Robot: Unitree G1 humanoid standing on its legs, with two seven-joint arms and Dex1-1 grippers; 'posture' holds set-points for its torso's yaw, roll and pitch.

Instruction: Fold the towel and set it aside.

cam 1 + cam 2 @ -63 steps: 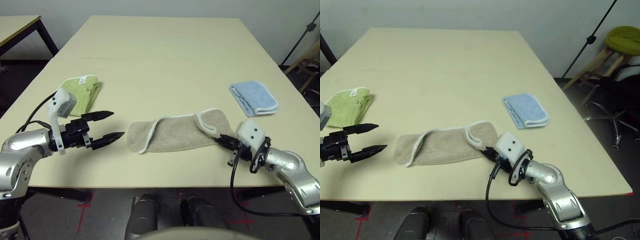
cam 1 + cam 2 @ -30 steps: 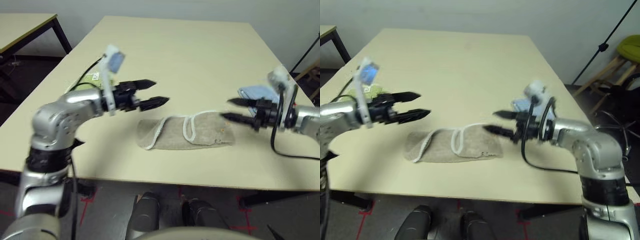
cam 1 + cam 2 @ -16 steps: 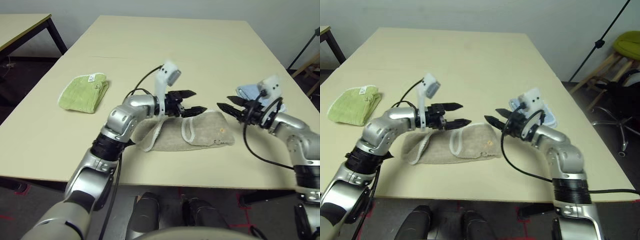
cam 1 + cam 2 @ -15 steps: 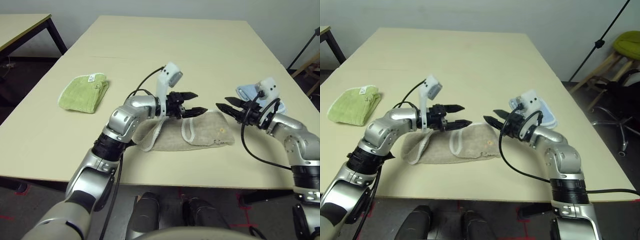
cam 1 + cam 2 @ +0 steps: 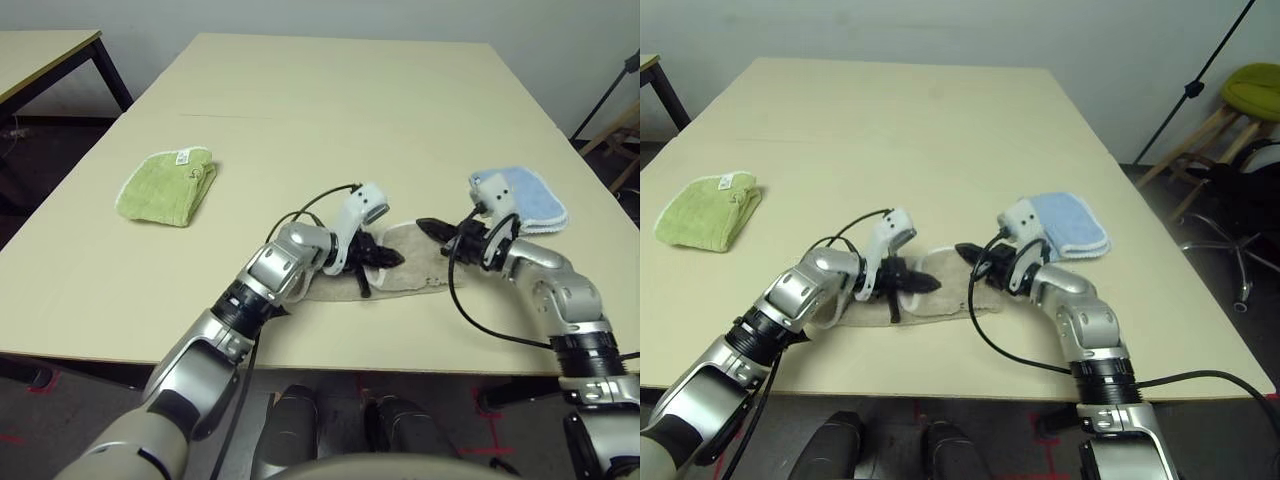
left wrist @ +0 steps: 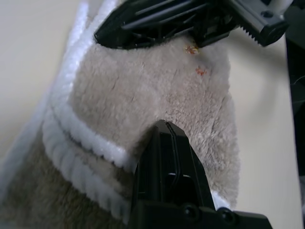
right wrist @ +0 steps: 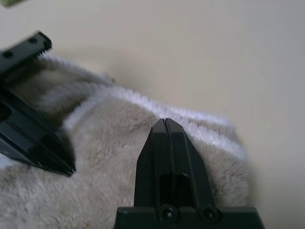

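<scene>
The beige towel (image 5: 420,273) lies folded into a short strip with white edging near the table's front edge, partly covered by my arms. My left gripper (image 5: 392,259) is shut, its tips pressed down onto the towel's (image 6: 143,86) middle. From the other side my right gripper (image 5: 424,225) is also shut, its tips on the towel's (image 7: 109,143) far right edge. The two grippers point toward each other, a short gap apart. I see no cloth between either pair of fingers (image 6: 164,157). In the right wrist view the left gripper (image 7: 33,143) lies across the cloth.
A folded lime-green towel (image 5: 166,184) lies at the left of the table (image 5: 330,110). A folded light-blue towel (image 5: 527,198) sits just behind my right wrist. A second table (image 5: 40,50) stands far left, and a stand and chairs (image 5: 1250,90) are off to the right.
Both grippers came down from above the towel onto it and went from open to shut. The towel itself has hardly shifted.
</scene>
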